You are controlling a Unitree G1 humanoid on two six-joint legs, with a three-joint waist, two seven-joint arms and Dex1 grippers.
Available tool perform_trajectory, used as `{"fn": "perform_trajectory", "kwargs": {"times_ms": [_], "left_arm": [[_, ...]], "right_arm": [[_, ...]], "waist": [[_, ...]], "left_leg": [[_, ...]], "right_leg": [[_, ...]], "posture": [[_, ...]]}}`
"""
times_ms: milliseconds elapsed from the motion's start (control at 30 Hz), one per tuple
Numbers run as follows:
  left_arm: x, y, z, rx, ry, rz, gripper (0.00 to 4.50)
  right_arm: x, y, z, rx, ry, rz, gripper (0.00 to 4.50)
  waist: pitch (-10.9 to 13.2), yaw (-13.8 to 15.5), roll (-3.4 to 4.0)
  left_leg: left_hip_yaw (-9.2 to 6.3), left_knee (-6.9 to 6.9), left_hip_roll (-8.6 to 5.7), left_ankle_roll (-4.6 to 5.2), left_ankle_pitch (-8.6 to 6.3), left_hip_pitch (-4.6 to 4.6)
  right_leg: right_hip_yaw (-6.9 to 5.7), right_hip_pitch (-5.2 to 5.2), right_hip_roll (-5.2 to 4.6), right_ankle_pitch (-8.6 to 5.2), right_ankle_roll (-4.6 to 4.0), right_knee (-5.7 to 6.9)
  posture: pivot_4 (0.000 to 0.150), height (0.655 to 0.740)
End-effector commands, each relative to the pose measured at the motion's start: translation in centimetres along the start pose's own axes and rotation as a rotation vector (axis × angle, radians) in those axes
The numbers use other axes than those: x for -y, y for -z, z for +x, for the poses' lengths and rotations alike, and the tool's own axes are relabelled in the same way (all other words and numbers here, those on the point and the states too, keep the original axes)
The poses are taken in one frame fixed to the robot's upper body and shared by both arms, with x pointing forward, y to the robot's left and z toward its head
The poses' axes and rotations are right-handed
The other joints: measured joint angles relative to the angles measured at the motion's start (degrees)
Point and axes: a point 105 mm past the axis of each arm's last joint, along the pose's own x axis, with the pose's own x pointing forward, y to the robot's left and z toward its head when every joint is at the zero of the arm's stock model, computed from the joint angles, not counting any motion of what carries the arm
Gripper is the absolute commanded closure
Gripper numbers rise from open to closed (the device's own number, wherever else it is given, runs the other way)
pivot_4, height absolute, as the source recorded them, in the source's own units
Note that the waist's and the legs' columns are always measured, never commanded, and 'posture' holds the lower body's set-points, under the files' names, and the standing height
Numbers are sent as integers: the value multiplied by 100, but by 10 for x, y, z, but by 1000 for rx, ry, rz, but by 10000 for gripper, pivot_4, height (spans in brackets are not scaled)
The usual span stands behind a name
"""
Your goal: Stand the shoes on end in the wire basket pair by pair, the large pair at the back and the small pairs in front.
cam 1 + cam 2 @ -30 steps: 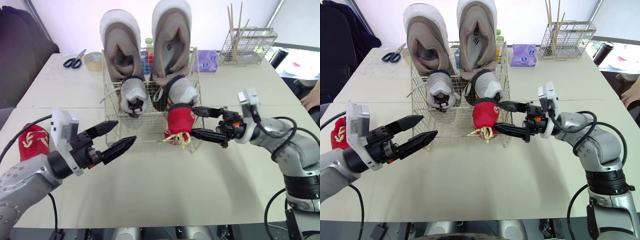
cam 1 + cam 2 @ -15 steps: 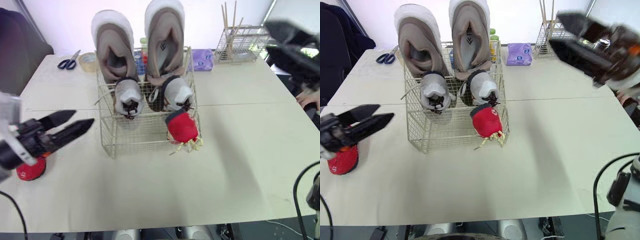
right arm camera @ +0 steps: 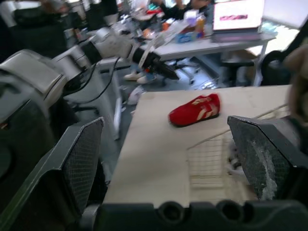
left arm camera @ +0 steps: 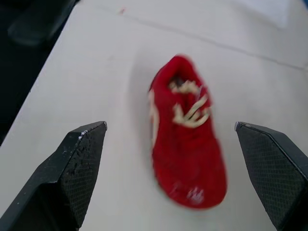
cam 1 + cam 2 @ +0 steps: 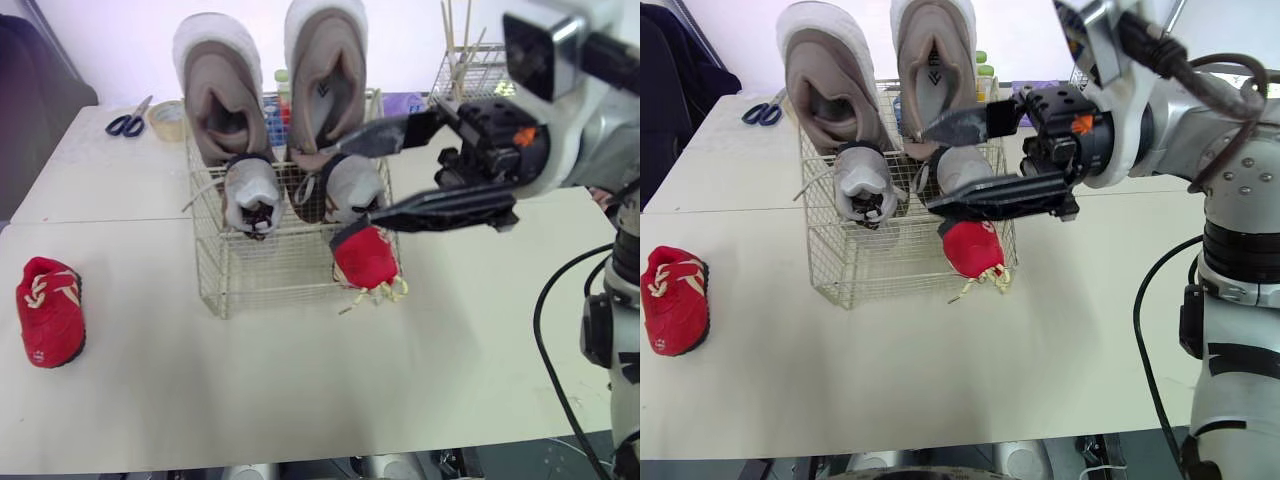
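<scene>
A pale desk [image 5: 300, 390] seen from above, with a wire basket [image 5: 280, 278] just above the centre of the frame. At the basket's back the large pair [image 5: 215, 90] of beige shoes stands on end, side by side, rising well above the rim. In front of them a small grey pair [image 5: 250, 192] stands on end. One red shoe [image 5: 365, 258] stands at the basket's front right corner, its cream laces poking out through the wire. A loose red shoe [image 5: 50, 312] lies flat on the desk at the far left of the frame, well apart from the basket. The right gripper [image 5: 348, 184] is raised in the upper right, reaching towards the centre in front of the basket, its black fingers [image 5: 440, 207] spread apart and holding nothing. The left wrist view shows the left gripper [image 4: 170, 125] off to the side of the loose red shoe, pointing towards it, its fingers spread wide to either side and not touching it. Scissors [image 5: 127, 120] and a tape roll [image 5: 165, 120] lie at the upper left.
</scene>
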Motion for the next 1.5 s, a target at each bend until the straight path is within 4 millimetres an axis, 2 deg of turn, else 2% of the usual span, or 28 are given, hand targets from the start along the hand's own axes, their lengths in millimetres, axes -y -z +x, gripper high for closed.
{"fn": "perform_trajectory", "kwargs": {"times_ms": [33,67,167,267,333,400,500,600,667,733,867,967,1033,1200,1233,1300,1367,1400,1500], "left_arm": [[-5,16,4,-100,116,-30,374],[-10,22,8,-125,121,-39,374],[-21,34,23,-162,129,-60,374],[-17,40,54,-165,175,-59,374],[-17,39,66,-157,184,-59,374],[-20,40,77,-154,169,-59,374],[-18,43,91,-164,178,-62,374],[-9,52,110,-192,213,-80,374],[-5,59,116,-216,237,-96,374],[-2,66,120,-232,258,-109,9200],[4,73,124,-231,300,-132,27936],[4,71,124,-206,297,-134,37605],[1,65,122,-162,283,-130,41039],[10,44,115,-65,331,-70,41039],[15,36,112,-34,350,-34,41039],[49,0,101,112,427,102,41039],[96,-34,81,247,516,208,41039],[111,-41,74,280,539,232,41039],[193,-75,44,460,635,401,41039]], "right_arm": [[-15,-9,-8,-26,-91,-20,62],[-17,-7,-8,-42,-103,-9,62],[-16,1,-8,-91,-100,-8,62],[-14,1,-9,-86,-64,-6,62],[-13,1,-12,-84,-42,1,62],[-11,-2,-15,-66,-18,7,62],[-10,-3,-19,-54,3,13,62],[-10,-5,-20,-62,42,17,62],[-11,-6,-22,-66,57,18,62],[-12,-5,-22,-75,75,20,0],[-15,-1,-23,-95,93,33,0],[-19,3,-22,-111,87,43,0],[-24,11,-21,-147,77,60,0],[-27,27,-20,-212,90,73,0],[-25,28,-21,-215,108,67,0],[-16,28,-26,-203,170,56,0],[-8,27,-30,-188,229,43,0],[-5,26,-31,-184,244,38,0],[8,23,-37,-140,301,-6,0]], "waist": [[-4,-3,-7],[-9,-11,-12],[-20,-36,-27],[-25,-38,-25],[-27,-37,-29],[-27,-57,-29],[-27,-43,-29],[-26,-17,-25],[-30,51,-6],[-35,122,6],[-38,166,12],[-41,171,18],[-41,171,17],[-41,141,18],[-41,136,17],[-39,121,13],[-30,125,-27],[-29,151,-62],[-31,165,-71]], "left_leg": [[4,-1,-1,-2,-1,0],[7,-3,0,-4,-3,0],[23,-23,4,-23,-14,-2],[44,-34,9,-24,-14,-14],[47,-34,12,-28,-9,-39],[58,-34,15,-15,-1,-40],[90,-37,15,-10,-3,-38],[120,-27,21,0,-8,-37],[141,-11,23,8,-10,-33],[175,6,23,22,-16,-25],[212,64,22,59,-38,-25],[211,92,25,78,-50,-26],[205,100,20,85,-54,-25],[203,102,25,89,-57,-25],[204,101,26,89,-57,-25],[204,101,30,88,-57,-26],[202,101,36,87,-57,-29],[196,102,40,81,-55,-31],[176,101,52,68,-52,-35]], "right_leg": [[-12,0,-15,6,-10,-8],[-19,-3,-23,10,-18,-12],[-170,-27,-142,38,-63,-11],[-270,-52,-199,53,-81,-6],[-302,-60,-213,58,-82,5],[-338,-62,-230,69,-71,6],[-470,-70,-302,83,-48,11],[-580,-69,-353,105,-21,15],[-634,-64,-376,114,-7,22],[-699,-61,-399,134,4,30],[-726,-37,-400,154,22,22],[-727,-15,-412,163,38,12],[-727,-12,-423,169,48,8],[-727,-12,-422,171,51,6],[-727,-14,-422,171,51,8],[-727,-15,-421,171,51,6],[-726,-20,-421,173,47,4],[-725,-18,-422,175,45,4],[-733,-6,-422,186,27,-20]], "posture": [[1500,7400],[1500,7400],[1500,7400],[1500,7400],[1500,7400],[1500,7400],[1500,7400],[1500,7400],[1500,7400],[1500,7400],[1500,7400],[1500,7400],[1500,7400],[1500,7400],[1500,7400],[1500,7400],[1500,7400],[1500,7400],[1500,7400]]}}
